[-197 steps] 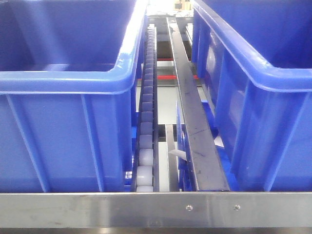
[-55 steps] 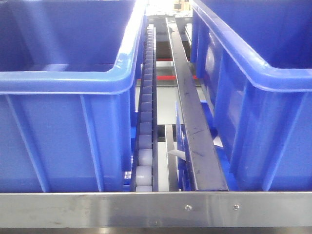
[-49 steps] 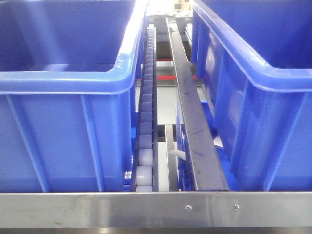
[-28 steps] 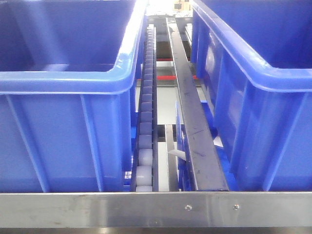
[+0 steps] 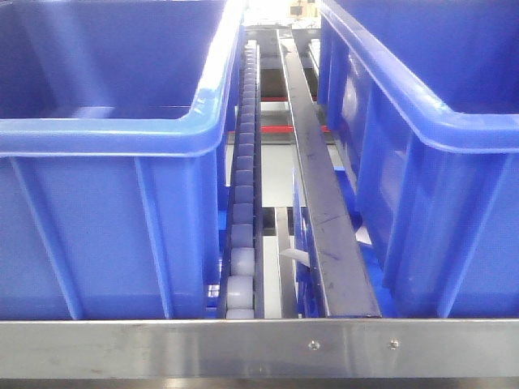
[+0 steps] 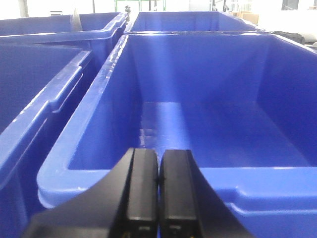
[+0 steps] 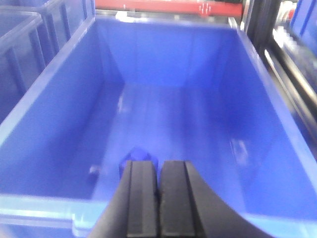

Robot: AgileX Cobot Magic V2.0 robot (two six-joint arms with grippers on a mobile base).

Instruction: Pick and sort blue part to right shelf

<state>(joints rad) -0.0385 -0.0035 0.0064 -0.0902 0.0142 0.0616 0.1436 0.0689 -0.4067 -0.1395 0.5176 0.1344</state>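
In the front view we see the shelf: a flat steel rail (image 5: 259, 347) runs across the near edge, and behind it two large blue bins stand side by side, the left bin (image 5: 113, 162) and the right bin (image 5: 430, 154). Between them a track of small white rollers (image 5: 242, 219) goes from near to far, and just to its right lies a dark steel bar (image 5: 320, 211). No arm shows in this view.

In the left wrist view the left gripper (image 6: 158, 171) hangs above the near rim of a bin (image 6: 237, 178). Its two black fingers (image 6: 142, 186) are pressed together, with only a thin line between them, and nothing is held. The floor of this bin looks bare. More bins stand to the left and further away.

In the right wrist view the right gripper (image 7: 158, 181) is above the near side of another bin (image 7: 44, 119). Its fingers (image 7: 141, 191) are also closed against each other and hold nothing. The blue part (image 7: 134, 154) lies on the floor of this bin, near the near wall, and its lower side is hidden behind the fingertips, so we cannot tell its full shape. A small pale thing (image 7: 93, 171) lies just left of it; the picture is too blurred to say what it is.
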